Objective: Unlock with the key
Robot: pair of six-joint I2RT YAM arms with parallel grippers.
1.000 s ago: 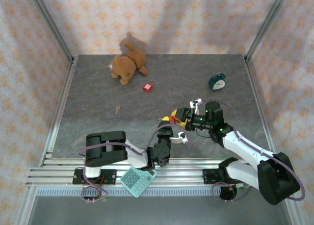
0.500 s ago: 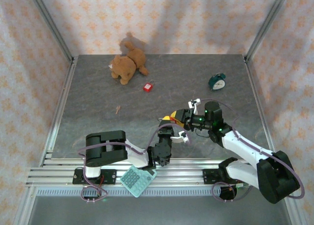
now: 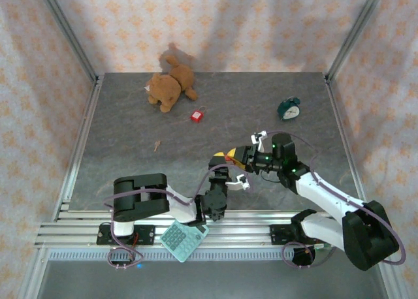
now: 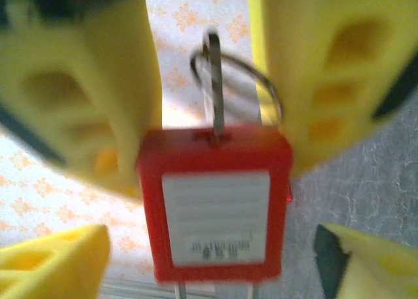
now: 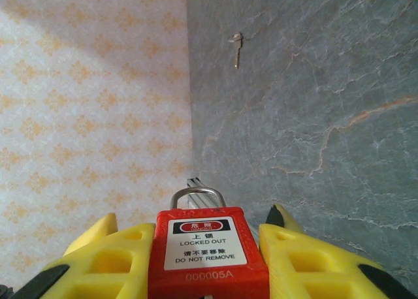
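Right claw (image 5: 206, 239) is clamped on a red padlock (image 4: 212, 207), one yellow finger pressed to each side of the body. It holds the lock in the air above the near middle of the grey surface (image 3: 130, 136). In the right wrist view the shackle points away from the camera and the label reads "LOCKED OUT / DO NOT REMOVE".

Left claw (image 4: 209, 258) is spread wide. Its yellow fingertips (image 4: 59, 260) sit at the lower corners of the left wrist view, on either side of the lock and clear of it.

Key (image 4: 213, 83) with a wire ring stands in the end of the padlock opposite the shackle. The shackle legs enter the body; whether the lock is released cannot be told.

Other items:
- a loose key (image 5: 236, 48), flat on the surface, well apart from the claws
- a second padlock (image 3: 196, 115), near a brown teddy bear (image 3: 168, 89)
- an alarm clock (image 3: 289, 108), far right
- a calculator (image 3: 184, 237), on the rail by the left arm's base
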